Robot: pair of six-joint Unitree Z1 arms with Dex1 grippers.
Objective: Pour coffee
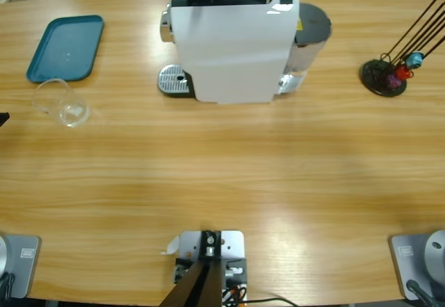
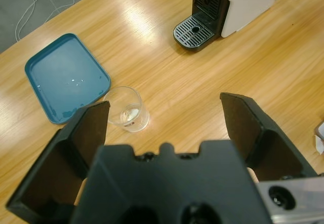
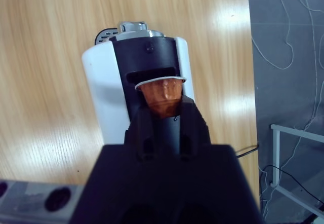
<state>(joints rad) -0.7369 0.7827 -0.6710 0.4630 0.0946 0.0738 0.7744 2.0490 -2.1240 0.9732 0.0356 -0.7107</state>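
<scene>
The right gripper (image 3: pixel 163 113) pinches an orange capsule (image 3: pixel 161 96) just above the coffee machine (image 1: pixel 233 43) slot; loading is in hand, so next it must drop squarely; the left gripper (image 2: pixel 172 127) hangs wide open and empty above the glass (image 2: pixel 127 110) beside the teal tray (image 2: pixel 66 77).

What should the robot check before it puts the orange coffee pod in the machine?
1. Right end effector holds the orange pod: ok.
2. Pod sits right at the coffee machine slot: ok.
3. Slot is open: ok.
4. Glass cup under the spout, on the drip tray: not ok, it stands beside the blue tray.
5. Left end effector open above the cup: ok.
6. Water in the tank: cannot tell.
</scene>
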